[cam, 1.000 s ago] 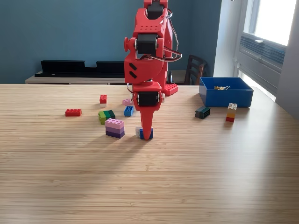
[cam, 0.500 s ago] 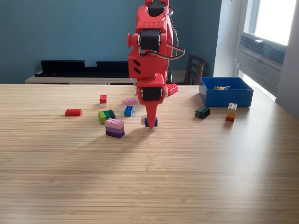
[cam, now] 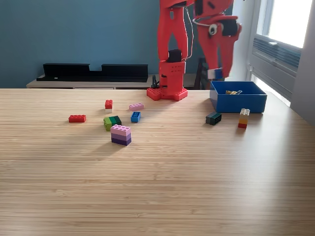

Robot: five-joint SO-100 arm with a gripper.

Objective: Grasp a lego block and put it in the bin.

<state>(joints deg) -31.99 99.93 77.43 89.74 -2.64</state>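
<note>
1. The surface [cam: 162, 187] looks like pale wood with a fine lengthwise grain and a soft satin sheen.
2. The arm [cam: 172, 49] is red plastic, matt, with flat moulded faces.
3. The bin [cam: 238, 102] is blue plastic, smooth, with a slight gloss on its walls.
4. The pink and purple lego block [cam: 121, 134] is smooth plastic with studs on top.
5. The back wall [cam: 74, 34] is painted matt teal.

Wooden table [cam: 157, 187]: scattered lego blocks [cam: 121, 134], blue bin [cam: 238, 97], arm base [cam: 167, 93].
</note>
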